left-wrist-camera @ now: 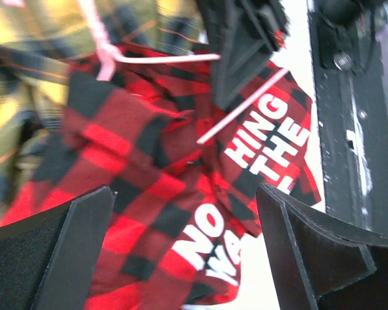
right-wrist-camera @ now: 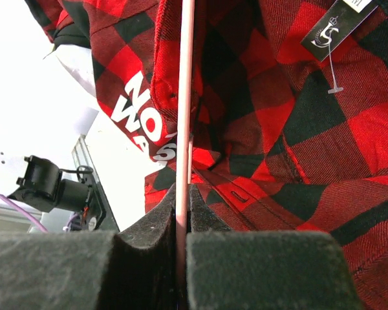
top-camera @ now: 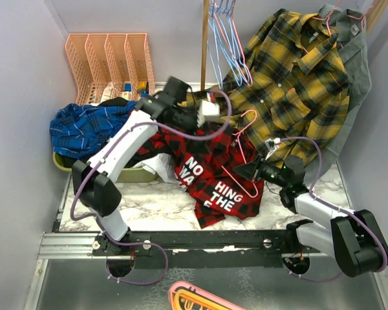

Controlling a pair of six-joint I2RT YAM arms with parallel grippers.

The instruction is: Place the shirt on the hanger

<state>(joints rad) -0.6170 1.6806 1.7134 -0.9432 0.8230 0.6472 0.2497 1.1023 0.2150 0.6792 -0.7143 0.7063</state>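
Note:
The red-and-black plaid shirt (top-camera: 213, 174) lies crumpled on the marble table, its white lettering facing up. It fills the left wrist view (left-wrist-camera: 149, 194) and the right wrist view (right-wrist-camera: 278, 129). The thin pink hanger (top-camera: 246, 139) lies tilted over the shirt, hook toward the back. My right gripper (top-camera: 238, 170) is shut on one hanger wire (right-wrist-camera: 184, 97), which runs up between its pads (right-wrist-camera: 246, 258). My left gripper (top-camera: 210, 111) hovers above the shirt's far edge, jaws wide open and empty (left-wrist-camera: 184, 194). The left wrist view also shows the right gripper (left-wrist-camera: 246, 39) on the hanger (left-wrist-camera: 239, 106).
A yellow-and-black plaid shirt (top-camera: 291, 71) hangs at the back right over a grey garment (top-camera: 355, 58). Light blue hangers (top-camera: 223, 39) hang beside a wooden pole (top-camera: 204, 45). A blue plaid shirt (top-camera: 84, 126) lies in a green bin (top-camera: 126, 171). An orange wire rack (top-camera: 110, 61) stands at the back left.

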